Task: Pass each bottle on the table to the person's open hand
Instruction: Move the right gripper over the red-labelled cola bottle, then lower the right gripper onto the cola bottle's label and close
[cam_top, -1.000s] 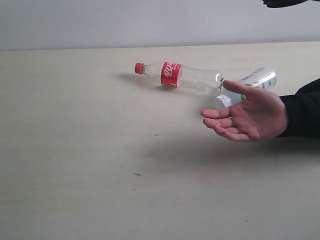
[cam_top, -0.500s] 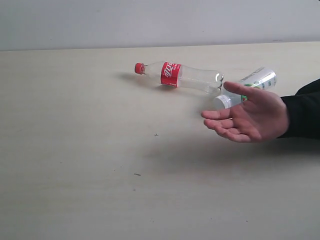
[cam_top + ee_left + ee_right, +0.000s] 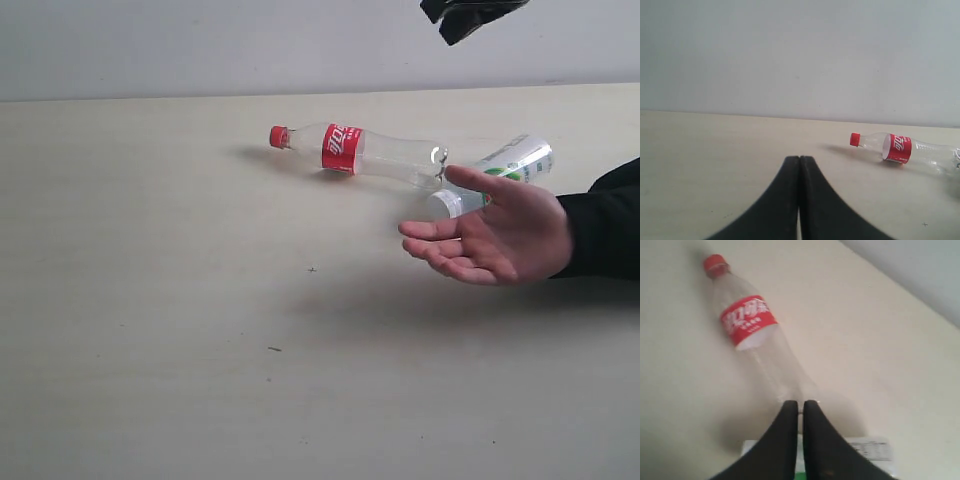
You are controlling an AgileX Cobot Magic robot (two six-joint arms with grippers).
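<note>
Two bottles on one table (image 3: 150,300): one red-capped bottle (image 3: 355,155), and one white-capped bottle (image 3: 515,160) at its 3 o'clock. One hand (image 3: 500,235). Two grippers: left gripper (image 3: 799,160), right gripper (image 3: 799,403).

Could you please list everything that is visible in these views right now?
red-capped bottle: one, clear with a red label, lying on the far middle of the table.
white-capped bottle: one, clear with a green-white label, lying partly behind the hand.
table: one, pale beige.
wall: one, grey-white, behind the table.
person's hand: one, palm open, above the table at the right.
left gripper: one, black, shut, empty.
right gripper: one, black, shut, empty, above the bottles.
</note>
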